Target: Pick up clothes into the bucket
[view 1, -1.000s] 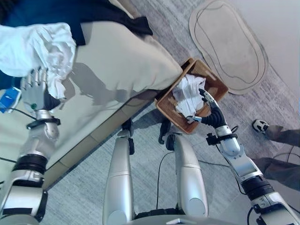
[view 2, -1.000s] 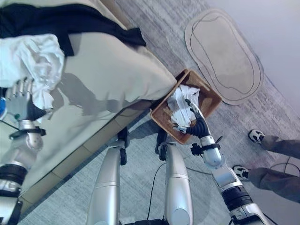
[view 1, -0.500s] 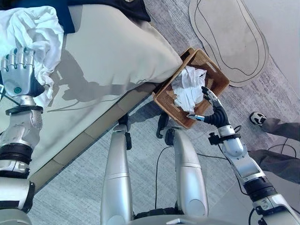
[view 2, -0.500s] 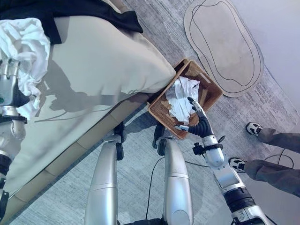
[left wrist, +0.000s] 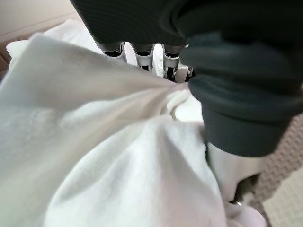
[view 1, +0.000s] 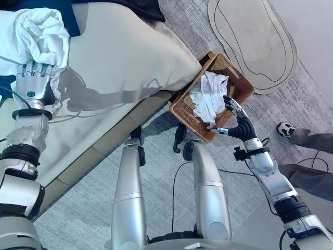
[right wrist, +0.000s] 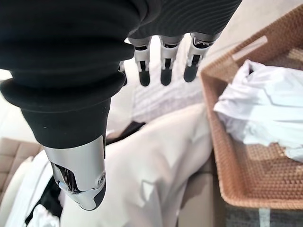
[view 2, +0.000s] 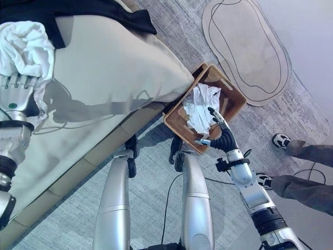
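While the crumpled white garment (view 1: 36, 36) lies near the beige bed's (view 1: 130, 57) left edge, the left hand (view 1: 32, 83) is open on it. The right hand (view 1: 232, 115) is relaxed, empty, beside the brown wicker basket (view 1: 239, 96). Trailing cloth could be snagged on the bedding.

You have the basket (view 1: 237, 94) on the floor right of the bed (view 1: 125, 57), a garment (view 1: 208, 96) inside it.

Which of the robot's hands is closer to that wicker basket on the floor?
Right. The right hand hangs just over the wicker basket; the left hand is far off, open on white clothing on the bed.
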Motion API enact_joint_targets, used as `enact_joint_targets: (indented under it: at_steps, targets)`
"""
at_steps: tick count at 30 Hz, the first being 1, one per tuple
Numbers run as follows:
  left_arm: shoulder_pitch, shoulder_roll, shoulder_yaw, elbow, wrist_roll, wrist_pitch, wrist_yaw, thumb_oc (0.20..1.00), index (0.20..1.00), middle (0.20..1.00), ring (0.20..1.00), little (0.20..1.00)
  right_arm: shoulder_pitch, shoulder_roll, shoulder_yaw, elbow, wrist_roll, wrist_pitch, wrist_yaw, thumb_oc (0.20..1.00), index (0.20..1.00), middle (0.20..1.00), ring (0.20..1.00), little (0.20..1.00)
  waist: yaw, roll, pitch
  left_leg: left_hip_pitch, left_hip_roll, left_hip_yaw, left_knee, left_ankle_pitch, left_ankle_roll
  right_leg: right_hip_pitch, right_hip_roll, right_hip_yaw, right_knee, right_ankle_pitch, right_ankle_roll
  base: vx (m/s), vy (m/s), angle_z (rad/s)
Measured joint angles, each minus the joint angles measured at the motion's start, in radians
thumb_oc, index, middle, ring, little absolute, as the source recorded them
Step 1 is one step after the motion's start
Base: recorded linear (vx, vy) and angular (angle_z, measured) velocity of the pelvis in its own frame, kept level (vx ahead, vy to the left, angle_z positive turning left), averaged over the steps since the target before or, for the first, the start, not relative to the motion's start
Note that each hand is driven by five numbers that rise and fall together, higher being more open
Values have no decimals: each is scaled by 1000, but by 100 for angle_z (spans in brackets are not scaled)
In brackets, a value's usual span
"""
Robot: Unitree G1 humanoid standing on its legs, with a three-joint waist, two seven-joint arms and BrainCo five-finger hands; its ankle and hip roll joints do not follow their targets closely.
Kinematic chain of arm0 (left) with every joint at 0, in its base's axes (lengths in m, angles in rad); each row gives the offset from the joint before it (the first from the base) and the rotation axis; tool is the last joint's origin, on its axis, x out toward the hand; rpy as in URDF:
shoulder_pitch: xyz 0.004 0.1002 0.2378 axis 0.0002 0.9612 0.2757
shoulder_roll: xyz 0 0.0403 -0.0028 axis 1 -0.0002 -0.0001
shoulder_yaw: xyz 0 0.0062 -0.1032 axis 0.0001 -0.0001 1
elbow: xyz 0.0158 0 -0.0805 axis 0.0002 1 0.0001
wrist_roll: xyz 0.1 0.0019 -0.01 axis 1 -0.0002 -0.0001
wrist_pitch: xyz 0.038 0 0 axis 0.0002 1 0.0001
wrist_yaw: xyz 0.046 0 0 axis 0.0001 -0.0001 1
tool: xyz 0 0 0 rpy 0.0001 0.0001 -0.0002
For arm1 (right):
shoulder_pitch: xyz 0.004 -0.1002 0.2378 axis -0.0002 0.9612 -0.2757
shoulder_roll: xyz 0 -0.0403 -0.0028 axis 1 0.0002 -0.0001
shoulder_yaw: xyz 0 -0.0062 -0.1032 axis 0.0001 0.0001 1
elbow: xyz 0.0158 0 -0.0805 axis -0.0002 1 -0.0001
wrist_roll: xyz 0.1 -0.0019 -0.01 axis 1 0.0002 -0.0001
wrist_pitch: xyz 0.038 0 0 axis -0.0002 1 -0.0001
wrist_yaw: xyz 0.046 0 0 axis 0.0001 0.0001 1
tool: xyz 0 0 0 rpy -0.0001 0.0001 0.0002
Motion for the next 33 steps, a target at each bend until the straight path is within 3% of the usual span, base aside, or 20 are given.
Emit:
enact_joint_targets:
  at_steps: [12, 19, 21, 25, 26, 28, 30, 33]
  targets:
    - [-30, 6, -27, 24, 2, -11, -56, 200, 200, 200, 200, 200, -1, 8, 1, 4, 0, 1, 2, 1000, 1000, 1000, 1000, 1000, -17, -2, -21, 18, -1, 8, 11, -11, 3, 18, -1, 8, 4, 4, 0, 0, -2, -1]
    - [55, -24, -45, -50, 5, -40, -92, 200, 200, 200, 200, 200, 5, 14, 21, 26, -12, 6, -1, 1000, 1000, 1000, 1000, 1000, 9, 0, -32, 159, -6, 24, -80, -8, 9, 139, -7, 8, -53, 1, 3, 20, -24, 3]
    - [103, -45, -25, -119, 6, -52, -93, 200, 200, 200, 200, 200, 6, 20, 25, 47, -26, 13, -2, 1000, 1000, 1000, 1000, 1000, 25, 3, -35, 221, -7, 26, -121, -5, 10, 196, -7, 4, -83, 4, 7, 63, -45, 8]
    - [344, -106, 177, -529, -12, -100, -114, 200, 200, 200, 200, 200, 29, 55, 0, 85, -49, 31, -4, 1000, 1000, 1000, 1000, 1000, 71, 4, -37, 401, -16, 17, -263, 33, 8, 366, -6, -22, -186, 10, 17, 103, -40, 15]
    - [438, -141, 251, -669, -43, -144, -125, 200, 200, 200, 200, 200, 49, 68, -9, 93, -55, 36, -5, 1000, 1000, 1000, 1000, 1000, 77, 8, -46, 466, -19, 8, -308, 43, 2, 429, -4, -29, -220, 12, 20, 48, -17, 16]
    - [491, -198, 278, -742, -89, -191, -131, 200, 200, 200, 200, 200, 55, 80, -12, 99, -59, 44, -2, 1000, 1000, 1000, 1000, 1000, 98, 27, -64, 543, -22, 2, -363, 61, 5, 504, -2, -43, -267, 15, 23, 116, -36, 15]
    - [513, -241, 297, -795, -127, -206, -151, 200, 200, 200, 200, 200, 49, 89, -11, 108, -71, 49, 4, 1000, 1000, 1000, 1000, 1000, 103, 38, -71, 587, -23, -1, -395, 63, 5, 551, -1, -53, -295, 15, 25, 80, -23, 10]
    - [525, -317, 298, -939, -236, -286, -202, 200, 200, 200, 200, 200, 1, 99, -6, 134, -79, 58, 17, 1000, 1000, 1000, 1000, 1000, 100, 46, -85, 695, -19, -2, -465, 87, 7, 662, 9, -69, -371, 28, 30, 100, -36, 3]
